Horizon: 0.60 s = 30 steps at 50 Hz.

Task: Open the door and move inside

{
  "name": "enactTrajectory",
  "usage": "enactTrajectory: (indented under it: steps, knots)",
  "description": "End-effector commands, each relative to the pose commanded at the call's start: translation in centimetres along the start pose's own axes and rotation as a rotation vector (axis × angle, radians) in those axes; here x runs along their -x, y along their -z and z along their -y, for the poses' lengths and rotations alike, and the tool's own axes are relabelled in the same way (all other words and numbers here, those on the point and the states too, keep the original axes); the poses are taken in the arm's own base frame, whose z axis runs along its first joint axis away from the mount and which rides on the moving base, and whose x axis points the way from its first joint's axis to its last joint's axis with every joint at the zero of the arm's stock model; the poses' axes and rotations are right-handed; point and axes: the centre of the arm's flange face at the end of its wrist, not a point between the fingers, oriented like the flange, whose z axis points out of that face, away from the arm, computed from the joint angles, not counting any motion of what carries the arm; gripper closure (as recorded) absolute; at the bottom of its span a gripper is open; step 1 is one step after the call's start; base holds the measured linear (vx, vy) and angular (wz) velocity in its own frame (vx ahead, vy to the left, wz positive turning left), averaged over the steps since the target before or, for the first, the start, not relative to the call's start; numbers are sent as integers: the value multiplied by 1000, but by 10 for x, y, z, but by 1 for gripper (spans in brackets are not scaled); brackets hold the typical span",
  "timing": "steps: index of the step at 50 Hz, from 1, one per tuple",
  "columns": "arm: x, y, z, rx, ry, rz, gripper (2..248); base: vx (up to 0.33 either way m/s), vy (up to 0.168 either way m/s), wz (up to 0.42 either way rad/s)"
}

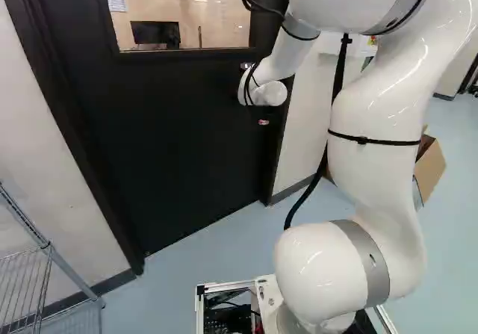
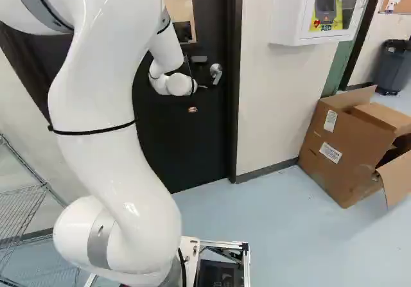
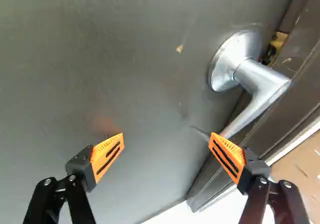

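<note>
Your gripper (image 3: pixel 167 135) has its fingers apart near the door (image 3: pixel 125 58), but the handle (image 3: pixel 255 76) sits to the right by the frame (image 2: pixel 236 107), its tip behind the right finger, so closing now could miss it and pushing ahead could jam that finger.

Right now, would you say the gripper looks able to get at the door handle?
Probably yes: the gripper stands open and nothing shows blocking the handle. It lies off past one finger, though, not between the two, so a sideways shift seems needed first.
</note>
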Motion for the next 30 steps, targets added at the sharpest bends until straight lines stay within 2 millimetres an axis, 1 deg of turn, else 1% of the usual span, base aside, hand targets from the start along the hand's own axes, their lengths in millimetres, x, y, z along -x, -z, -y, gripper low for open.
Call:
enactTrajectory:
  steps: [5,17,30]
  knots:
    - [5,-3,0,0,0,9,3,0,0,0]
    - [7,-4,0,3,-5,17,3,0,0,0]
    - [10,-8,-3,36,-59,63,3,0,0,0]
